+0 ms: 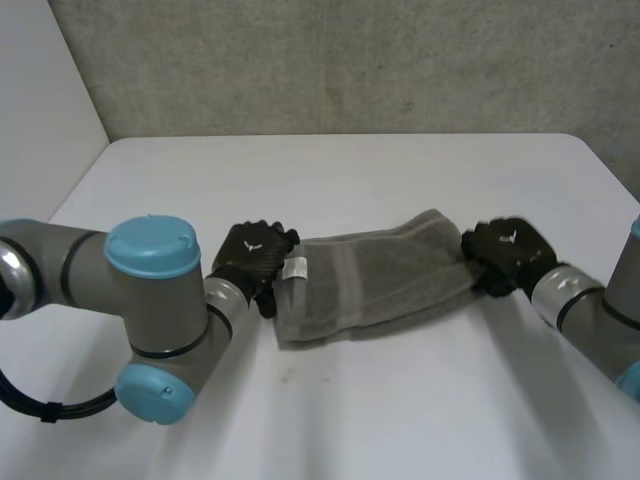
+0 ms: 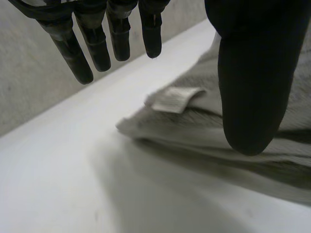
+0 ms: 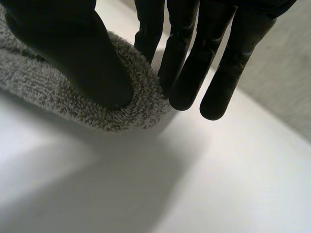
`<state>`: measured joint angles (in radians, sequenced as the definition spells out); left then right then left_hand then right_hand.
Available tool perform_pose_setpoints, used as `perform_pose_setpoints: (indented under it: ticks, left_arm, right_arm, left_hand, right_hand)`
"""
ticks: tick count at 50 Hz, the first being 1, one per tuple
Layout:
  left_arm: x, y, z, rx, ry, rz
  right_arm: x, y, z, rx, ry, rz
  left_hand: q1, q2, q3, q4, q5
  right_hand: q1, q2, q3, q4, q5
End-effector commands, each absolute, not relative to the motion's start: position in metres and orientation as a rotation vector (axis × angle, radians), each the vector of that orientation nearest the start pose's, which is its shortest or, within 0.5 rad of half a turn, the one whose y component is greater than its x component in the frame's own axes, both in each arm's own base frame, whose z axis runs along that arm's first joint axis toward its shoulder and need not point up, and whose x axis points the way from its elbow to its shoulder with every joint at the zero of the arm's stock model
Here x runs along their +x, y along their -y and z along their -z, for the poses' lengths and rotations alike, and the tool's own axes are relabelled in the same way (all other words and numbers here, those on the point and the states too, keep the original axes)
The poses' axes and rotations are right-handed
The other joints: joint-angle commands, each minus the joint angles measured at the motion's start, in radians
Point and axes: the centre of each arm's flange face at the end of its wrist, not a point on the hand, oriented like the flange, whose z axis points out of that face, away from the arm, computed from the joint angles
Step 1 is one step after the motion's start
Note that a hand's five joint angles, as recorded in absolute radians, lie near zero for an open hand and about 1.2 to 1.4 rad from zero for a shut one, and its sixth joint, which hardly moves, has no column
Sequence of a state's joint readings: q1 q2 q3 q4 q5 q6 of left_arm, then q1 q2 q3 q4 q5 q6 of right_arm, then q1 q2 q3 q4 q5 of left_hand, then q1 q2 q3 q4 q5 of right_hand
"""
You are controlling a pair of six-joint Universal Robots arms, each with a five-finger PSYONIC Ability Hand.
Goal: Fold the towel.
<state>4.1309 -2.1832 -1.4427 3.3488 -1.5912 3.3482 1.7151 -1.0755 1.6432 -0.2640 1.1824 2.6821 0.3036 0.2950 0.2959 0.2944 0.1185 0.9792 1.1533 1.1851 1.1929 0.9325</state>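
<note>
A grey towel [image 1: 380, 280] lies folded into a long band across the middle of the white table [image 1: 330, 170], with a white label [image 1: 295, 269] at its left end. My left hand [image 1: 252, 258] sits at that end. In its wrist view its fingers [image 2: 97, 46] hang straight above the table, and its thumb [image 2: 250, 73] hovers over the towel [image 2: 194, 121] beside the label [image 2: 172, 99]. My right hand [image 1: 508, 252] is at the towel's right end. There its thumb [image 3: 73, 48] presses on the thick folded edge [image 3: 141, 104] against the fingers [image 3: 189, 73] behind it.
A grey wall runs behind the table's far edge [image 1: 340, 135]. Bare tabletop stretches in front of the towel and beyond it. My left arm's elbow [image 1: 150, 310] rests low at the near left.
</note>
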Motion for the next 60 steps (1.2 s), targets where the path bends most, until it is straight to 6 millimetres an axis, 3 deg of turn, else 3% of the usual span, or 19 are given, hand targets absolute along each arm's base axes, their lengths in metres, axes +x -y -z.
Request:
perform_pose_setpoints:
  ticks: [1,2,5,7,8,10,13,15,21,22,23,24,25,32,37,41,45,50,60]
  left_arm:
    - [-0.317,0.251,-0.193,0.953,-2.401,2.154]
    - [-0.317,0.251,-0.193,0.953,-2.401,2.155]
    - [-0.309,0.25,-0.211,0.903,-2.363,2.198]
    - [-0.296,0.252,-0.223,0.831,-2.329,2.214]
    - [-0.296,0.252,-0.224,0.831,-2.328,2.215]
    - [-0.279,0.26,-0.232,0.74,-2.304,2.213]
    - [-0.271,0.263,-0.234,0.706,-2.297,2.207]
    - [-0.263,0.265,-0.231,0.687,-2.307,2.182]
    - [-0.263,0.263,-0.229,0.697,-2.316,2.178]
    - [-0.266,0.263,-0.231,0.703,-2.309,2.196]
    - [-0.267,0.265,-0.232,0.705,-2.303,2.207]
    - [-0.268,0.265,-0.232,0.705,-2.303,2.207]
    - [-0.27,0.267,-0.233,0.701,-2.3,2.22]
    - [-0.307,0.268,-0.233,0.709,-2.359,2.341]
    - [-0.327,0.275,-0.227,0.665,-2.437,2.393]
    - [-0.346,0.269,-0.209,0.649,-2.562,2.385]
    - [-0.356,0.265,-0.187,0.679,-2.621,2.325]
    - [-0.356,0.263,-0.149,0.708,-2.702,2.158]
    - [-0.34,0.248,-0.125,0.781,-2.719,1.964]
  right_arm:
    - [0.253,0.32,-0.199,-1.089,-1.977,2.006]
    - [0.276,0.309,-0.207,-1.134,-1.888,2.006]
    - [0.299,0.296,-0.215,-1.176,-1.795,2.002]
    - [0.336,0.27,-0.218,-1.254,-1.67,1.958]
    - [0.336,0.27,-0.218,-1.254,-1.669,1.958]
    - [0.363,0.245,-0.207,-1.318,-1.597,1.874]
    - [0.374,0.232,-0.195,-1.353,-1.58,1.811]
    - [0.386,0.208,-0.169,-1.418,-1.577,1.688]
    - [0.384,0.197,-0.147,-1.482,-1.617,1.597]
    - [0.382,0.196,-0.148,-1.495,-1.626,1.598]
    - [0.381,0.197,-0.152,-1.493,-1.637,1.612]
    - [0.381,0.197,-0.152,-1.492,-1.637,1.612]
    - [0.379,0.196,-0.16,-1.482,-1.64,1.621]
    - [0.351,0.224,-0.197,-1.323,-1.742,1.707]
    - [0.331,0.243,-0.211,-1.069,-1.831,1.685]
    - [0.303,0.279,-0.22,-0.778,-1.912,1.641]
    - [0.3,0.297,-0.201,-0.693,-1.94,1.506]
    - [0.305,0.3,-0.176,-0.719,-1.985,1.356]
    - [0.314,0.305,-0.135,-0.873,-2.059,1.239]
  left_hand:
    - [-0.002,0.007,0.006,0.007,0.009]
    - [-0.002,0.007,0.006,0.007,0.009]
    - [-0.005,0.004,0.003,0.004,0.006]
    - [-0.028,-0.02,-0.021,-0.019,-0.018]
    - [-0.028,-0.02,-0.021,-0.019,-0.018]
    - [-0.037,-0.029,-0.03,-0.028,-0.027]
    - [-0.04,-0.032,-0.033,-0.031,-0.03]
    - [-0.04,-0.032,-0.033,-0.031,-0.03]
    - [-0.04,-0.032,-0.033,-0.031,-0.03]
    - [-0.046,-0.037,-0.038,-0.037,-0.035]
    - [-0.049,-0.04,-0.041,-0.04,-0.038]
    - [-0.049,-0.04,-0.041,-0.04,-0.038]
    - [-0.049,-0.04,-0.041,-0.04,-0.038]
    - [-0.031,-0.023,-0.024,-0.022,-0.021]
    - [-0.023,-0.014,-0.015,-0.013,-0.012]
    - [0.027,0.036,0.035,0.036,0.038]
    - [0.027,0.036,0.035,0.037,0.038]
    - [0.019,0.027,0.026,0.028,0.029]
    - [-0.008,0.001,0.0,0.001,0.003]
  right_hand:
    - [0.417,0.243,0.211,0.203,0.289]
    - [0.417,0.243,0.211,0.203,0.289]
    - [0.417,0.243,0.211,0.203,0.289]
    - [0.417,0.243,0.211,0.203,0.289]
    - [0.417,0.243,0.211,0.203,0.289]
    - [0.417,0.243,0.211,0.203,0.289]
    - [0.417,0.243,0.211,0.203,0.289]
    - [0.417,0.243,0.211,0.203,0.289]
    - [0.417,0.243,0.211,0.203,0.289]
    - [0.226,0.052,0.02,0.013,0.098]
    - [-0.371,-0.546,-0.577,-0.585,-0.499]
    - [-0.377,-0.552,-0.583,-0.591,-0.505]
    - [-0.805,-0.979,-1.011,-1.018,-0.932]
    - [-0.805,-0.979,-1.011,-1.018,-0.932]
    - [-0.805,-0.979,-1.011,-1.018,-0.932]
    - [-0.805,-0.979,-1.011,-1.018,-0.932]
    - [-0.805,-0.979,-1.011,-1.018,-0.932]
    - [-0.805,-0.979,-1.011,-1.018,-0.932]
    - [-0.805,-0.979,-1.011,-1.018,-0.932]
